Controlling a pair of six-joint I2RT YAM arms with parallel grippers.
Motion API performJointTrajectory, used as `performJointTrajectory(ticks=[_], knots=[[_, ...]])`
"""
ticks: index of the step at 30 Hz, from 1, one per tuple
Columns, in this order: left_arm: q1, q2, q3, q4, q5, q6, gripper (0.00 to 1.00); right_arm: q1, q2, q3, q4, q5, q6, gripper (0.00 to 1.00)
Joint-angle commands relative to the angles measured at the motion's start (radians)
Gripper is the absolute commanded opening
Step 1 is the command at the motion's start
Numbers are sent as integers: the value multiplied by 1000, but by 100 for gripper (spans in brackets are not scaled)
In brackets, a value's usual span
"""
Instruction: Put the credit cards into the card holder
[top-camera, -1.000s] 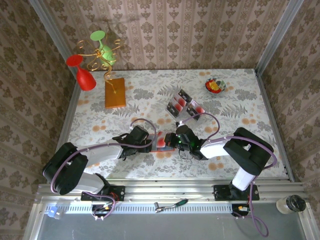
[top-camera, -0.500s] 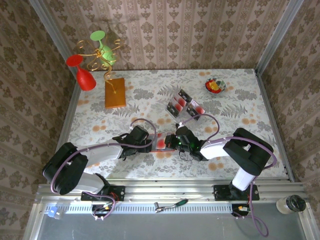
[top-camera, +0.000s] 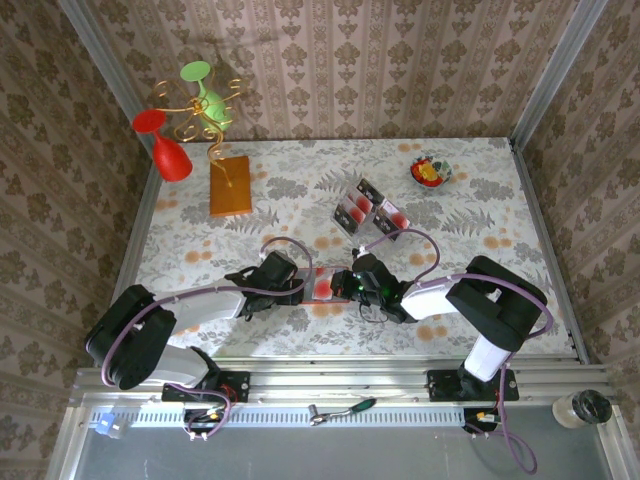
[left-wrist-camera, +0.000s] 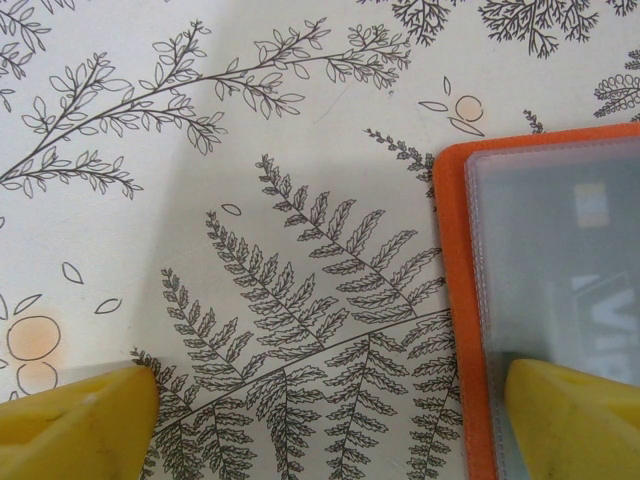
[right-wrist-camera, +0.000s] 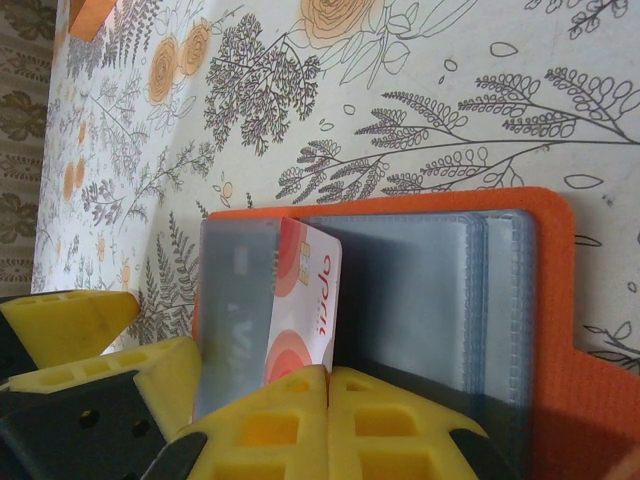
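Patterned wallpaper walls in a worktop (top-camera: 480, 250) covered with a fern-and-flower cloth. The card holder (top-camera: 322, 287) lies open on the near middle of it, between my two claws. On the right wrist camera, the right claw (right-wrist-camera: 328, 385) is pinched together on a credit card (right-wrist-camera: 305, 300). The red-and-white card lies across the grey-blue inside of the card holder (right-wrist-camera: 420, 200). I cannot tell whether its far edge sits inside a pocket.

The left claw (left-wrist-camera: 325, 415) stands wide apart and holds nothing. One yellow finger is over the cloth and the other is over the near corner of the card holder (left-wrist-camera: 455, 300).

The other credit cards (top-camera: 360, 208) lie in a loose group farther back, well apart from the holder. An orange-brown block (top-camera: 230, 185) sits far left, and a small bowl (top-camera: 431, 171) far right.
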Motion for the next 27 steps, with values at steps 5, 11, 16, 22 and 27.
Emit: performJointTrajectory(ticks=[5, 11, 16, 22, 27], knots=[[-5, -21, -11, -36, -12, -13, 91, 7, 14, -8, -83, -18, 3, 0], [-5, -22, -9, -36, -12, -12, 91, 8, 17, 2, -113, -34, -11, 0], [-6, -23, -11, -37, -11, -13, 91, 8, 25, 16, -131, -42, -15, 0], [-5, -26, -13, -37, -12, -13, 91, 4, 46, 39, -152, -50, -19, 0], [-6, -28, -14, -36, -12, -14, 91, 1, 66, 67, -178, -64, -25, 0]])
